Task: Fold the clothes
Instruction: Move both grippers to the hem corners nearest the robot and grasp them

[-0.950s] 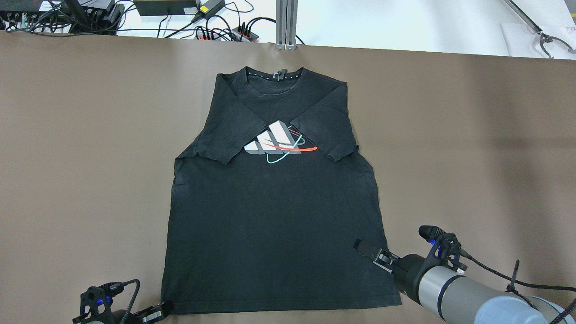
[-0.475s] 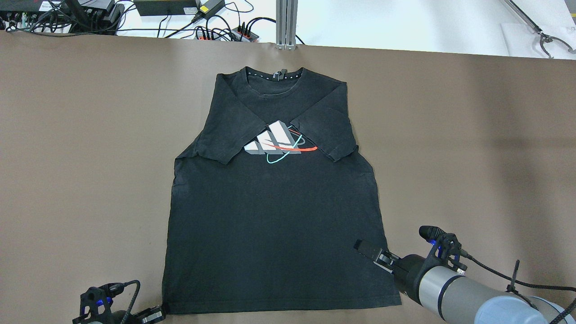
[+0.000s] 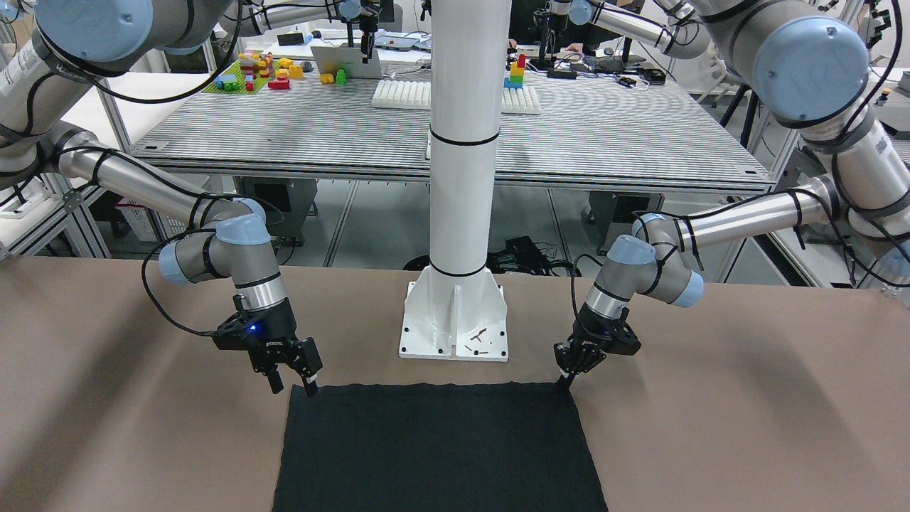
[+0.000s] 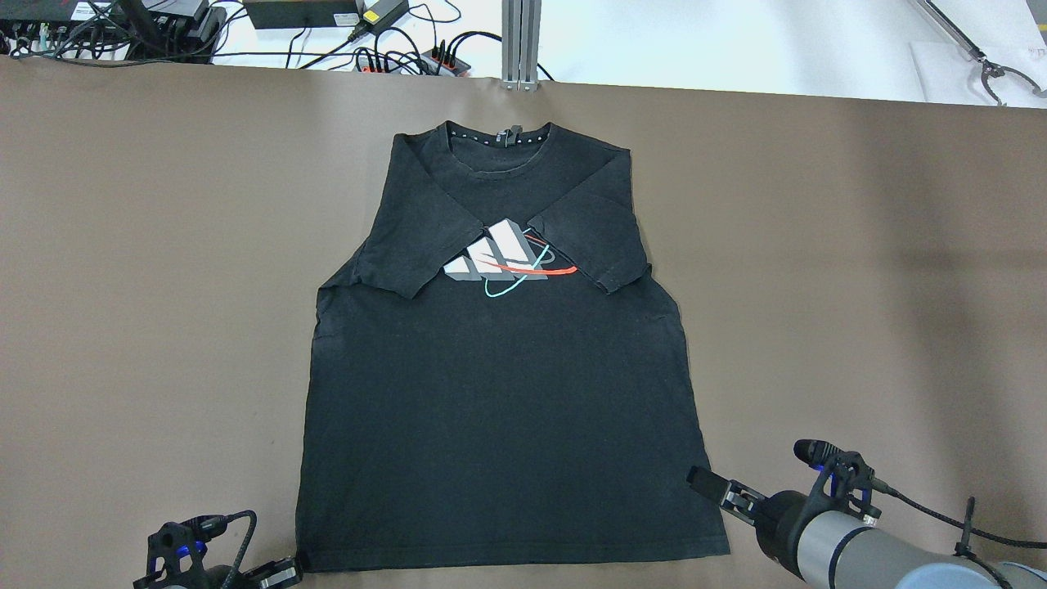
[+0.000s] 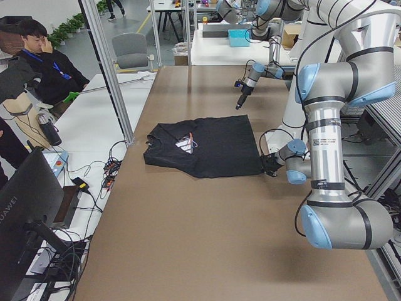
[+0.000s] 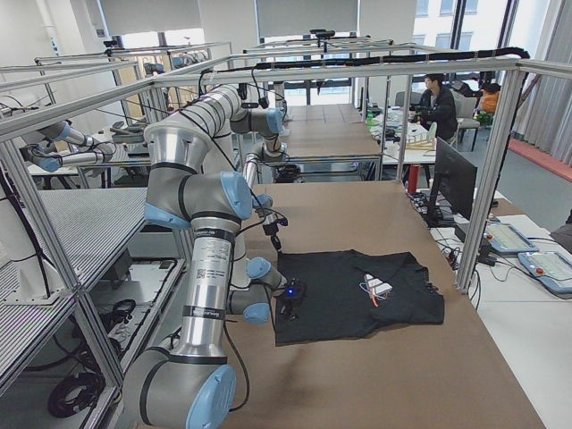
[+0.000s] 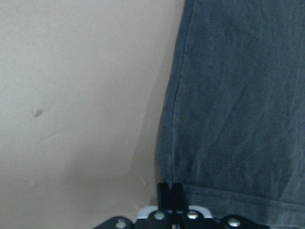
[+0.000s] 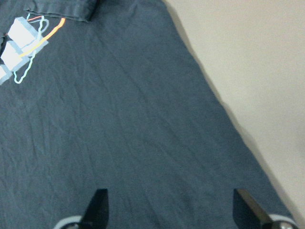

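Shirt is lying flat on the table, collar at 12, sleeves folded in. Left gripper is pinching its 7 o'clock hem corner — fingers clamped on it. Right gripper is hovering over the 5 o'clock corner — fingers spread wide.

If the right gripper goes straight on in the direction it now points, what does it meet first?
The shirt. The right gripper, fingers open, aims at the cloth near the hem corner; its height above it is unclear.
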`<move>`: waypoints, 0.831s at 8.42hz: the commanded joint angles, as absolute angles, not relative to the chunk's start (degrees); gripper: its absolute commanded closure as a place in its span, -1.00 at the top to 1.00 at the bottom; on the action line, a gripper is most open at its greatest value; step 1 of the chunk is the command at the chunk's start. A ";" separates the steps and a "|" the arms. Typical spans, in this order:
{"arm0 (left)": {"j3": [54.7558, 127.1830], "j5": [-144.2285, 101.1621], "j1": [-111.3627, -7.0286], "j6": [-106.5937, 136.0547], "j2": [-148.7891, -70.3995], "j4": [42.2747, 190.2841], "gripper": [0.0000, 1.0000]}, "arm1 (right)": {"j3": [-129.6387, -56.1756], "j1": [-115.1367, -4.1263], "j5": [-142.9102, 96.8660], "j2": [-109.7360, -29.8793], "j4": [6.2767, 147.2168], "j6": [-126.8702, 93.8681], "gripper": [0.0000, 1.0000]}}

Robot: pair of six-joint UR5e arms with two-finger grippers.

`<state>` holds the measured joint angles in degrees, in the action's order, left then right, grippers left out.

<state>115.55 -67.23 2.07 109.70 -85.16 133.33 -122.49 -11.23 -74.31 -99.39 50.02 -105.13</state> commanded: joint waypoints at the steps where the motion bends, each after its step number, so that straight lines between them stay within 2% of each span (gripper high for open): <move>1: 115.40 -67.24 2.20 109.69 -85.52 133.33 -1.00 | -119.55 -5.82 -68.75 -101.69 47.57 -105.38 0.85; 3: 115.40 -67.24 2.20 109.69 -85.52 133.33 -1.00 | -114.54 -2.82 -64.97 -101.69 40.90 -105.38 0.83; 5: 115.49 -67.32 2.20 109.69 -85.60 133.33 -1.00 | -114.35 -2.55 -64.60 -101.69 40.61 -105.29 0.72; 7: 115.40 -67.32 2.20 109.69 -85.69 133.33 -1.00 | -114.35 -2.55 -64.60 -101.69 40.61 -105.29 0.37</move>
<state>115.45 -67.31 2.19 109.69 -85.63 133.33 -114.51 -2.67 -64.75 -101.69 40.81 -105.32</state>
